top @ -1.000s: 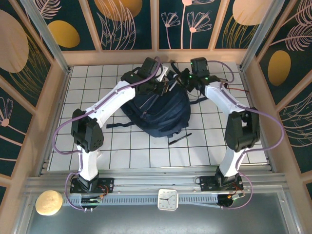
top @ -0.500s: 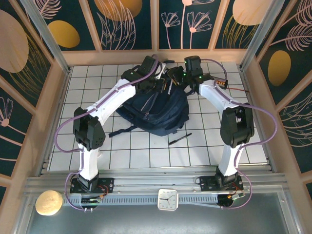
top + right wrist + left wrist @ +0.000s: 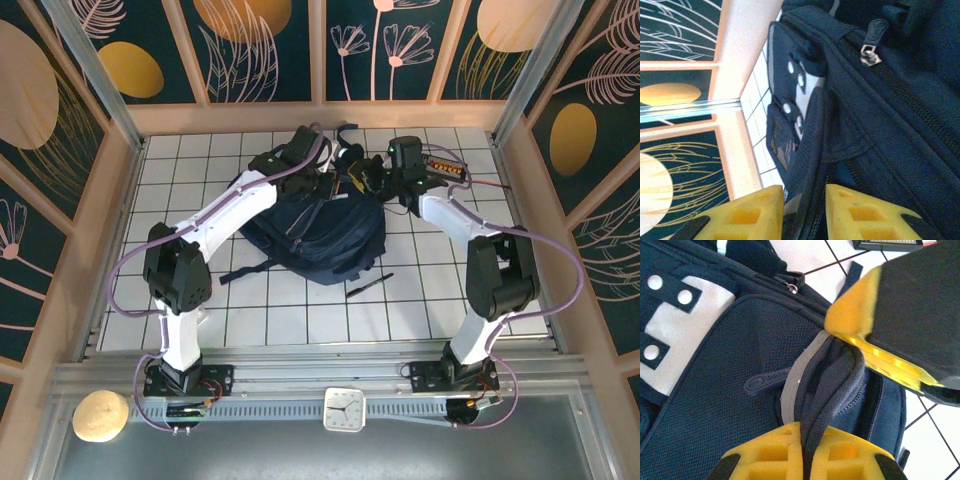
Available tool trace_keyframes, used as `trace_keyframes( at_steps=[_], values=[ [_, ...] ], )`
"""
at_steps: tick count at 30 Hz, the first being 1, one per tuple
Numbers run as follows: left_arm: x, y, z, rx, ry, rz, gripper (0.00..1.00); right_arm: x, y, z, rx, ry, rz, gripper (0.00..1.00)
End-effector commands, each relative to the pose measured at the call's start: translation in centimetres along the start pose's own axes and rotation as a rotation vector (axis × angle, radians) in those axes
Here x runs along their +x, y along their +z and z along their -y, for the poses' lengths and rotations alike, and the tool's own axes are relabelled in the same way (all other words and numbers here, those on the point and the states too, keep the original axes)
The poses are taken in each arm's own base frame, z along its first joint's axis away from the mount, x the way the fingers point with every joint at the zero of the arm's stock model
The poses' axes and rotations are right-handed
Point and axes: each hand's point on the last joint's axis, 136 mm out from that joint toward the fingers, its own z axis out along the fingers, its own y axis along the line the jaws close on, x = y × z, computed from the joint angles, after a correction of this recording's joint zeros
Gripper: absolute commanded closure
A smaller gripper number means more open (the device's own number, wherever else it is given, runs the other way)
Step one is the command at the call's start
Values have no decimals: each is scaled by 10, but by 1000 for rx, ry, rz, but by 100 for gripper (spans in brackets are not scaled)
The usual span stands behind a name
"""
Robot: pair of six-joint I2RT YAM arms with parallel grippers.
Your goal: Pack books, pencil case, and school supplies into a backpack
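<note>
The navy backpack point(image 3: 320, 235) lies on the white tiles with its top towards the back wall. My left gripper point(image 3: 327, 184) is at that top; in the left wrist view the left gripper point(image 3: 807, 442) is shut on a fold of the backpack point(image 3: 715, 390) rim with a grey stripe. My right gripper point(image 3: 362, 180) is close beside it, on the right. In the right wrist view the right gripper point(image 3: 805, 210) has its pads pressed on a thick edge of the backpack point(image 3: 900, 100). One slim dark pen point(image 3: 370, 285) lies on the tiles by the bag's near right side.
A black box with orange lights point(image 3: 447, 165) sits at the back right, behind the right forearm. Wooden walls close the tiled floor on three sides. A small clock point(image 3: 343, 408) and a pale round object point(image 3: 100, 415) sit on the near ledge.
The right gripper opened, shifted left along the bag's top and closed on its edge. The backpack's top slid slightly left. The black box came further into sight. The left grip held.
</note>
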Motion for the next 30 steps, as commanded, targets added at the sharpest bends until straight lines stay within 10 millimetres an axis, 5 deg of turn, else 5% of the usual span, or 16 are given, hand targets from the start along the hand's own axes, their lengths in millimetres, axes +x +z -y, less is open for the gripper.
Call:
trace_keyframes(
  at_steps=[1, 3, 7, 12, 17, 24, 30],
  values=[
    [-60, -38, 10, 52, -35, 237, 100, 27, -14, -3, -4, 4, -96, 67],
    [-58, -37, 10, 52, -36, 231, 100, 16, -35, -10, 37, -73, -32, 62],
    [-55, -35, 3, 17, -34, 220, 100, 6, -94, 14, 311, -217, 36, 52],
    [-53, -28, -12, -47, -15, 215, 100, 73, -143, 99, 490, -122, -160, 51],
    [-45, -19, -11, -25, -15, 195, 100, 122, -157, 149, 542, 6, -230, 47],
    [-33, -19, -9, 14, -46, 194, 100, 147, -138, 190, 673, 120, -225, 43],
    [-28, -21, -11, 11, -40, 196, 100, 143, -124, 218, 912, 195, -198, 42]
  ],
)
